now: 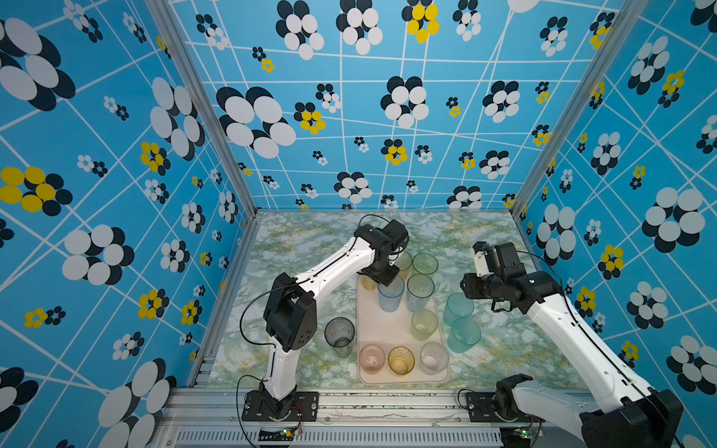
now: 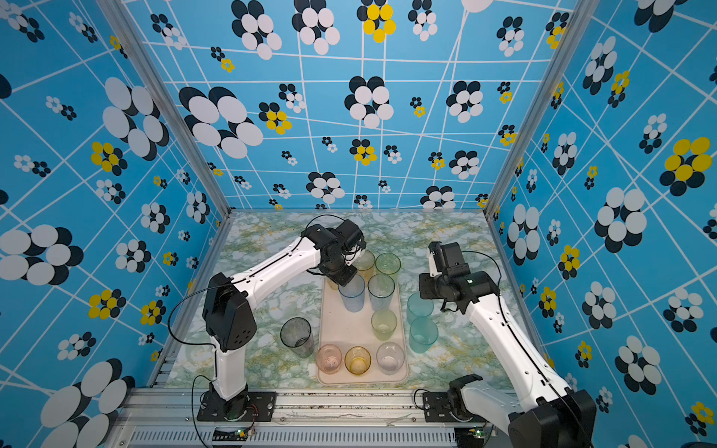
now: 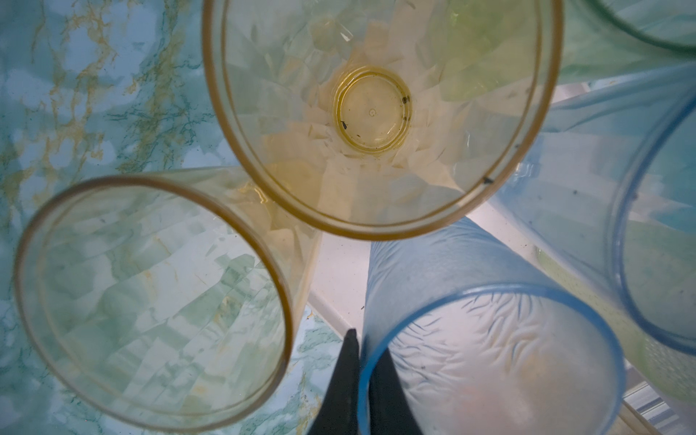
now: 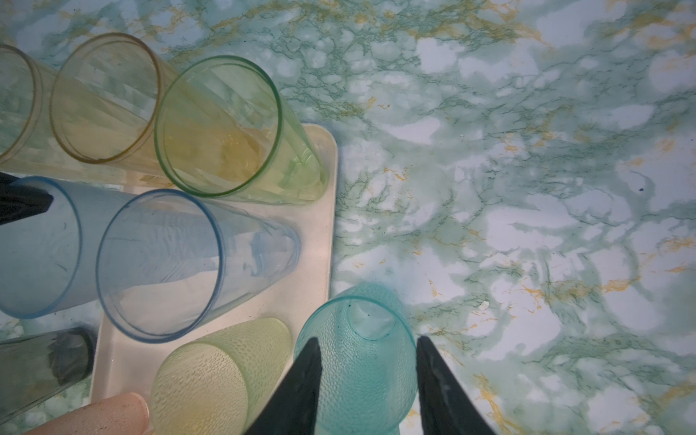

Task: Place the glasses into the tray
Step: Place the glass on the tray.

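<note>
Your left fingers [image 3: 344, 384] pinch the rim of the frosted blue plastic tumbler [image 1: 390, 298] inside the flat cream plastic tray [image 1: 382, 329] (middle of the desk [image 1: 295, 248]); your right fingers [image 4: 301, 395] stand apart, framing a teal plastic tumbler [image 4: 361, 361] beside it.

Cream tray [image 1: 382, 329] lies lengthwise mid-bench [image 1: 310, 248], reaching toward the front edge. Upright on it: pink glass [image 1: 371, 358], amber glass [image 1: 400, 360], clear glass [image 1: 433, 357] (front row), blue glass [image 1: 390, 296] farther back. On the bench: grey glass [image 1: 339, 335] at its left, teal glasses [image 1: 464, 334] at its right.
</note>
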